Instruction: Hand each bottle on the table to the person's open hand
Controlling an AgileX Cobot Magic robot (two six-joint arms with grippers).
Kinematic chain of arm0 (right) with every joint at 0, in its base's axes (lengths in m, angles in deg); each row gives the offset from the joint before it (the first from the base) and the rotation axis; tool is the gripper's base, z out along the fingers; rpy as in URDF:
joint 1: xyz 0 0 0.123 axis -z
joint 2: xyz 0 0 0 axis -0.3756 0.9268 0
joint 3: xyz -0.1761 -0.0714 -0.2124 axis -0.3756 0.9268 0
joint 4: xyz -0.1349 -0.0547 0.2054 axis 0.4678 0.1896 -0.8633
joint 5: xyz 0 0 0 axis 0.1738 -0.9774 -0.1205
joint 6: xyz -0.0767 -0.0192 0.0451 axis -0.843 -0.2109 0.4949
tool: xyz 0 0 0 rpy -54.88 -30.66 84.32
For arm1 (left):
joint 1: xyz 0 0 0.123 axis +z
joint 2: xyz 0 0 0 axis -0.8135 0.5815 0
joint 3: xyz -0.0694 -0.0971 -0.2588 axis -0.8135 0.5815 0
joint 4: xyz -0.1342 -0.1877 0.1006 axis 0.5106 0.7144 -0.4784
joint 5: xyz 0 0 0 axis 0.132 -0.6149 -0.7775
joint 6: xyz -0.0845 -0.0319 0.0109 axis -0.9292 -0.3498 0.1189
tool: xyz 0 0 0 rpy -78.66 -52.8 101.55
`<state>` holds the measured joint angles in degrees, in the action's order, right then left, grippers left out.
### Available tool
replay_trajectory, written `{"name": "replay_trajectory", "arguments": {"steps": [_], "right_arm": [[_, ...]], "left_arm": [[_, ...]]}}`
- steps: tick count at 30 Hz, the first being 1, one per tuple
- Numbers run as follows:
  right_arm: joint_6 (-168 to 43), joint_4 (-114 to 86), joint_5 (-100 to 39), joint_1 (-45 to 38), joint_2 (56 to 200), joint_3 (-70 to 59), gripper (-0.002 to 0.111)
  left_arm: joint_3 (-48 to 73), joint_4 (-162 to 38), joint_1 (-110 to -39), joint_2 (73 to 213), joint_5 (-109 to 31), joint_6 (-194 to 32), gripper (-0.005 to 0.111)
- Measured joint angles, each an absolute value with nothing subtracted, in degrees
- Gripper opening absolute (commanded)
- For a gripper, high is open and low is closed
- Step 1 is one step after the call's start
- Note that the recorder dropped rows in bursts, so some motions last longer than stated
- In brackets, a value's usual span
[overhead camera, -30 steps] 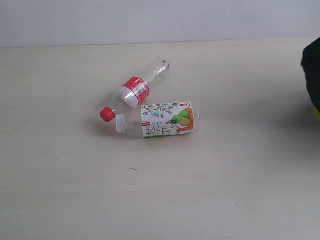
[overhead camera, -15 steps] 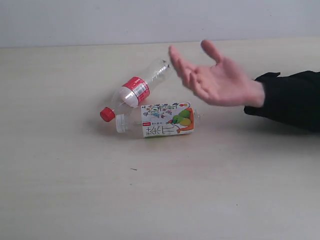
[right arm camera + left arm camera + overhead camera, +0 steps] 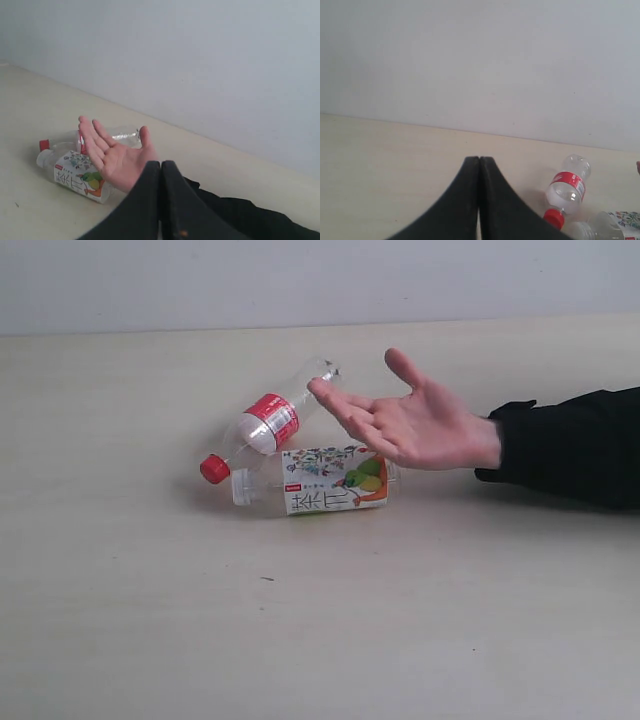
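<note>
Beside the open hand (image 3: pixel 415 425) | red-label bottle (image 3: pixel 268 425) and illustrated bottle (image 3: pixel 325 480) lie close together on table (image 3: pixel 150 620) | left gripper (image 3: pixel 479 161), right gripper (image 3: pixel 160 164) both clenched, empty | step: likely pre-grasp | next: open jaws, reach one bottle

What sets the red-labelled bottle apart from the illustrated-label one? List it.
Cap: the red-labelled bottle has a red one, the illustrated-label bottle a white one. Label: a narrow red band against a wide white picture wrap. Pose: the first lies slanted in the exterior view, the second nearly level. Both are clear and lie on their sides on the table.
</note>
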<state>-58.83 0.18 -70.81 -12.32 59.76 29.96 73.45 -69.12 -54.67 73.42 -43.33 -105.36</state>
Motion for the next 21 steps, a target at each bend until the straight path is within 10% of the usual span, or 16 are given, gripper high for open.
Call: {"name": "replay_trajectory", "arguments": {"steps": [21], "right_arm": [[-87.9,-18.6,-72.5,-12.3,124.3,4.0,0.000]], "left_arm": [[73.4,-69.1,-54.7,73.4,-43.3,-105.4,0.000]]}}
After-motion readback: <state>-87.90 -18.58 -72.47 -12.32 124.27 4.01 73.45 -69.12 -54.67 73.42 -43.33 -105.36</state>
